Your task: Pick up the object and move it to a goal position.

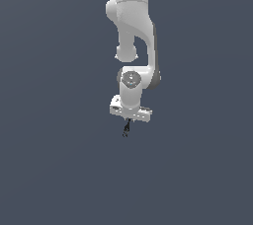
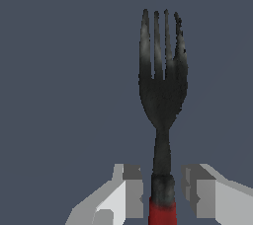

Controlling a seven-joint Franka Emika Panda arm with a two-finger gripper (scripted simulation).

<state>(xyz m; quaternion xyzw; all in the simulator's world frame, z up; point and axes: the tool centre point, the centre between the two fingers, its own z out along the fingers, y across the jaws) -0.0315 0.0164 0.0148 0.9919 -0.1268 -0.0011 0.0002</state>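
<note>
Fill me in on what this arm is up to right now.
A white Panda arm, rendered in a simulator, has its gripper around a small fork. The wrist view shows four dark tines and a red handle running back between the two fingers; small gaps show beside the handle, so a firm clamp can't be confirmed. In the exterior view the fork hangs below the gripper against a plain grey-blue background. No goal marker is visible.

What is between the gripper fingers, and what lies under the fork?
The fork stands between the fingers, red handle toward the gripper, tines pointing away. Gaps show on both sides, so contact is unclear. Beyond it only plain grey ground shows. Most of the handle is outside the picture.
</note>
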